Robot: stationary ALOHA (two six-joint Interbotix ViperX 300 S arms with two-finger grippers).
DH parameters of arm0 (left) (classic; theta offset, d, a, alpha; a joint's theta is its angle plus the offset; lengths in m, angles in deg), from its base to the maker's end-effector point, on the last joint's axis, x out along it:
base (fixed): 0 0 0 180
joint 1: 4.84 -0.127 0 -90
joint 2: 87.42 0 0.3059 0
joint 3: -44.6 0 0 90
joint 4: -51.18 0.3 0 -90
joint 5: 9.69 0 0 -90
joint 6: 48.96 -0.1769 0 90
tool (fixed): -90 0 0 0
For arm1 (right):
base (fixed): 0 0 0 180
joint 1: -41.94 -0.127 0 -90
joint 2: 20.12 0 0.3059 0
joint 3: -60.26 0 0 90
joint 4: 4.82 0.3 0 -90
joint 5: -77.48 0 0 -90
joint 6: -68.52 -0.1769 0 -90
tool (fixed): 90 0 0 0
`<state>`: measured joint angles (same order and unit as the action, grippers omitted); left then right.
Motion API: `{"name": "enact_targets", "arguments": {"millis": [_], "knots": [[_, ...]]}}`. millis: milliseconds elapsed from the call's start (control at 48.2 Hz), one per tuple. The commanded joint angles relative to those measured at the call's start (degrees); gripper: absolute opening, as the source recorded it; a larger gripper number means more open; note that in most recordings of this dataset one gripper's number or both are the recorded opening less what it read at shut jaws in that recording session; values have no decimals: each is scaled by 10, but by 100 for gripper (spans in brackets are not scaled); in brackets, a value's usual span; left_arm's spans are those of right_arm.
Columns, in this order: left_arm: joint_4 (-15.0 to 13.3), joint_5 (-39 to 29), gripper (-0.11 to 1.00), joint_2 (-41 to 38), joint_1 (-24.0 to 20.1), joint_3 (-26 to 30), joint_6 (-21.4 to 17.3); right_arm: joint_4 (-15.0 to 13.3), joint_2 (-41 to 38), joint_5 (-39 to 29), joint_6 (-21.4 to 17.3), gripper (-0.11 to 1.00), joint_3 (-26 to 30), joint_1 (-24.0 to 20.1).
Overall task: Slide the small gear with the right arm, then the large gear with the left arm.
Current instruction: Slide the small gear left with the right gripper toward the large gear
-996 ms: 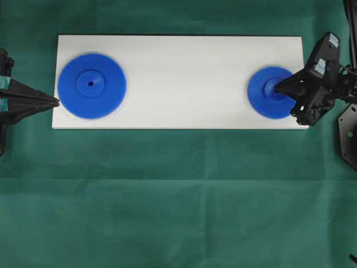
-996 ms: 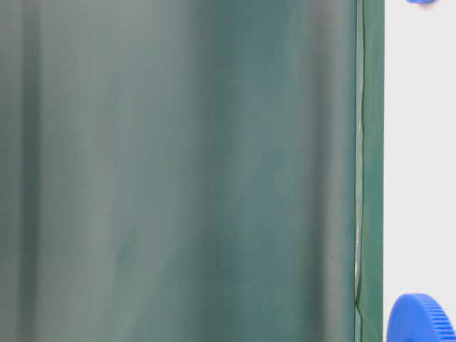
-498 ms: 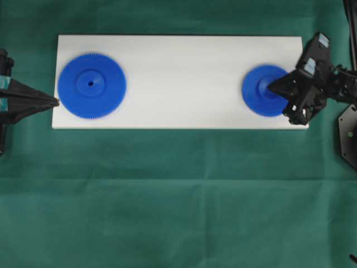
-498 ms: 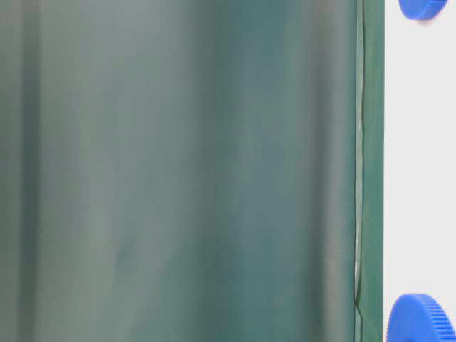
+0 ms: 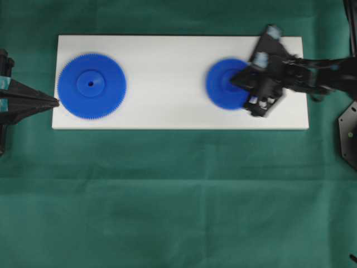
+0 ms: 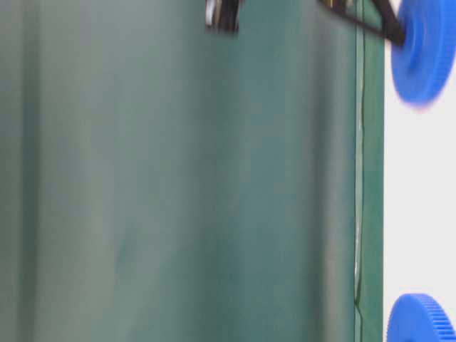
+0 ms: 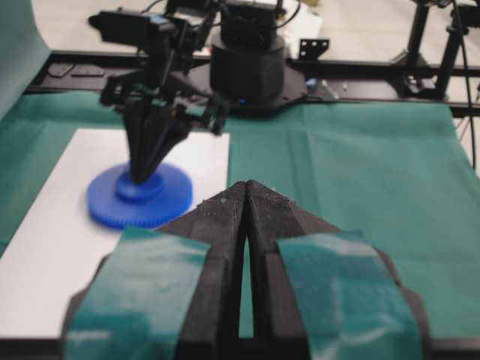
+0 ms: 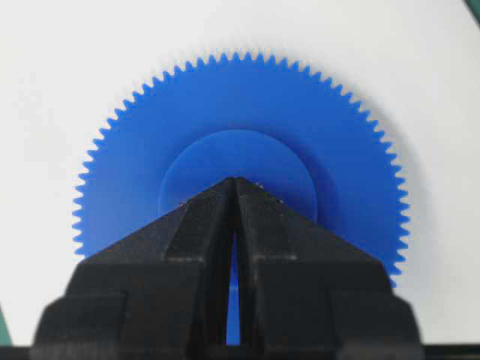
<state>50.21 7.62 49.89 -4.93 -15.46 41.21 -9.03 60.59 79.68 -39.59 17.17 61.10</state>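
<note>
On the white board (image 5: 167,67) the small gear (image 5: 217,84) lies right of centre, blurred by motion. My right gripper (image 5: 233,81) is shut, its pointed tip pressed onto the gear's raised hub (image 8: 236,154); the right wrist view shows that tip (image 8: 234,180) over the hub's middle, covering the centre hole. The large gear (image 5: 92,85) rests at the board's left end. My left gripper (image 5: 57,101) is shut and holds nothing, its tip high above the board's left edge. From the left wrist view, the left gripper (image 7: 246,184) faces the small gear (image 7: 172,199) and right gripper (image 7: 142,178).
Green cloth (image 5: 178,195) covers the table around the board. A black plate (image 5: 348,134) lies at the right edge. The right arm's base (image 7: 247,64) stands beyond the board's far end. Bare board lies between the two gears.
The right gripper has pushed the small gear leftward along the board, about a gear's width in a second. The large gear and left gripper have not moved.
</note>
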Motion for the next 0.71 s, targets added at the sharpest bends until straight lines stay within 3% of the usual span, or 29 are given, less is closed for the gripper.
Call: {"name": "enact_targets", "arguments": {"millis": [0,104,291,685], "knots": [[0,6,0,-4,1,4,0,-4,-91,-11,-1,51,53,-22],[-1,6,0,-4,1,4,0,-7,-157,-18,-1,51,139,-40],[-1,5,0,0,1,2,1,-19,-217,-47,-1,51,244,-66],[0,5,0,3,1,-1,0,-24,-242,-53,-4,51,302,-80]]}}
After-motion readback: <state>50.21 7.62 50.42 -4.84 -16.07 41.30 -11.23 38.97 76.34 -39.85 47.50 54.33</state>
